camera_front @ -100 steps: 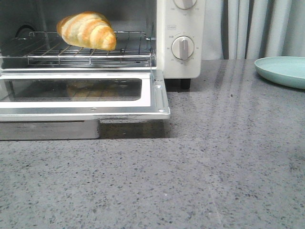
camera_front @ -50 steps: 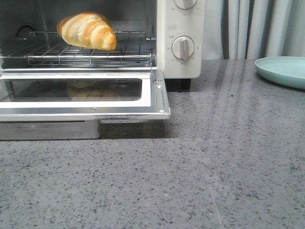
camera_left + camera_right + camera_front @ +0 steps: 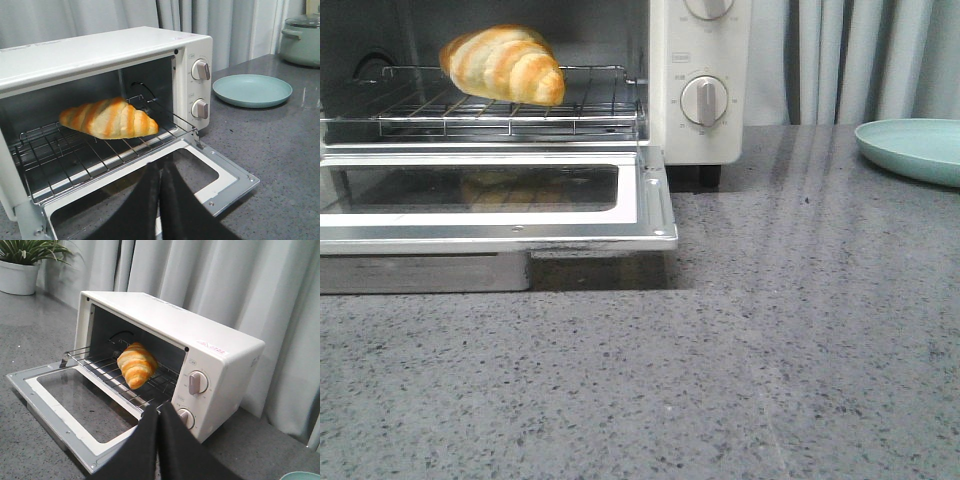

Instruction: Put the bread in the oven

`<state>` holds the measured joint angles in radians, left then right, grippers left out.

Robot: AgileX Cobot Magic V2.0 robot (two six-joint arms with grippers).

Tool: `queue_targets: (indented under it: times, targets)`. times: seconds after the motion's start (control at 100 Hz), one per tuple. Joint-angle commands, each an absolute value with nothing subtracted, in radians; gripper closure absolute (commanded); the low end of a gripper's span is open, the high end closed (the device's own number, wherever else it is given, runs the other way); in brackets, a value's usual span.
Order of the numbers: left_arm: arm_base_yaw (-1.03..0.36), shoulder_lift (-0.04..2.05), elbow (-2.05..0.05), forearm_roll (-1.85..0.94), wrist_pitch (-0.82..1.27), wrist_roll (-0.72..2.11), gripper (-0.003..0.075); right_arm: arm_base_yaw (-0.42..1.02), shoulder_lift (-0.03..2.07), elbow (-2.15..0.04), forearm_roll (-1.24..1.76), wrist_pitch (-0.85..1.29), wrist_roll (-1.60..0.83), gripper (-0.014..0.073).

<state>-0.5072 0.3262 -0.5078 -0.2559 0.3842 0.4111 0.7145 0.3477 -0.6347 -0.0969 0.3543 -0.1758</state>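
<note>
The bread (image 3: pixel 503 63), a golden-orange striped croissant roll, lies on the wire rack (image 3: pixel 510 110) inside the cream-white oven (image 3: pixel 698 80), whose glass door (image 3: pixel 490 205) hangs open and flat. It also shows in the left wrist view (image 3: pixel 110 118) and the right wrist view (image 3: pixel 136 364). My left gripper (image 3: pixel 160 167) is shut and empty, held back over the open door. My right gripper (image 3: pixel 159 410) is shut and empty, off the oven's knob side. Neither gripper shows in the front view.
A pale teal plate (image 3: pixel 912 148) sits on the grey counter to the right of the oven. A lidded green pot (image 3: pixel 301 37) stands beyond it. A potted plant (image 3: pixel 22 262) stands past the oven's far side. Curtains hang behind.
</note>
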Motion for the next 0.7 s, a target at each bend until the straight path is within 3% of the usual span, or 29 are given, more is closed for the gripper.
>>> queue_targets:
  times: [0.0,0.17,0.41,0.69]
  targets:
    - [-0.514,0.335,-0.532,-0.270,0.322,0.406,0.0741,0.709,0.354,-0.656,-0.110,0.287,-0.183,0.0635]
    - [-0.512,0.335,-0.487,-0.191,0.229,0.406,0.0741,0.709,0.354,-0.656,-0.110,0.287,-0.183,0.0635]
    - [-0.354,0.335,-0.234,-0.113,-0.169,0.371,0.0741,0.709,0.354,-0.656,-0.110,0.287,-0.183,0.0635]
    - [-0.254,0.184,-0.067,-0.109,-0.181,0.292,0.0741,0.709,0.354,-0.656,-0.110,0.287,-0.183,0.0635]
